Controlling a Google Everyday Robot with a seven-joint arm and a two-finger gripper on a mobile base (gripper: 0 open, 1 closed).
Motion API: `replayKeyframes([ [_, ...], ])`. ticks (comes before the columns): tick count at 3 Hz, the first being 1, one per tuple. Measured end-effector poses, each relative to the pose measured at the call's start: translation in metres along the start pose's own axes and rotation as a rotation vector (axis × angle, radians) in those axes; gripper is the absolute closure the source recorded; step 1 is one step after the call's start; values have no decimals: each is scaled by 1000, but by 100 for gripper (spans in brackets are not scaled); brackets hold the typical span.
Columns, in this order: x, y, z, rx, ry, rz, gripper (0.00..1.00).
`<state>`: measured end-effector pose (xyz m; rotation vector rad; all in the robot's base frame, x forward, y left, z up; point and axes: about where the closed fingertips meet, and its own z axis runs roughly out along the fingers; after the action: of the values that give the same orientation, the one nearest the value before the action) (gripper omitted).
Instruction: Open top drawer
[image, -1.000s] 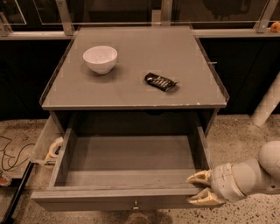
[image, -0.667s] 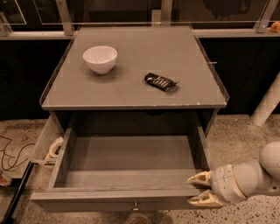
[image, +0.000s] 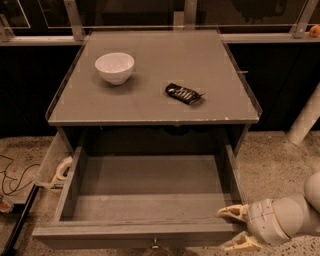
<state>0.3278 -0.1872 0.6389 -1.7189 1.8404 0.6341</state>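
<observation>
My gripper (image: 236, 228) sits at the lower right of the frame, right at the front right corner of the top drawer (image: 135, 233). Its two pale fingers (image: 233, 212) are spread wide apart, one above the other, and they hold nothing. The upper finger lies over the top edge of the drawer's front panel near the corner, and the lower one hangs in front of the panel's bottom edge. The end of the panel lies between them, but I cannot tell whether either finger actually touches it. My white, rounded wrist runs off toward the right edge.

The top drawer is pulled well out toward the bottom of the frame, showing its deep grey inside. Its small metal knob (image: 155, 244) shows at the middle of the front panel, at the very bottom edge of the frame, well to the left of my gripper.

Above the drawer is the grey surface (image: 150, 107) of the cabinet. A white bowl (image: 114, 67) stands upright in its upper left part. A dark snack wrapper (image: 184, 93) lies flat near the middle, to the right of the bowl and apart from it.

The cabinet stands on a speckled floor (image: 272, 165), and a thin cable (image: 11, 176) loops at the left edge.
</observation>
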Motion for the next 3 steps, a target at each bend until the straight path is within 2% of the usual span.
replayKeyframes([
  [1, 5, 13, -1, -8, -1, 9, 74],
  [2, 2, 12, -4, -8, -1, 9, 79],
  [3, 2, 12, -4, -8, -1, 8, 55],
])
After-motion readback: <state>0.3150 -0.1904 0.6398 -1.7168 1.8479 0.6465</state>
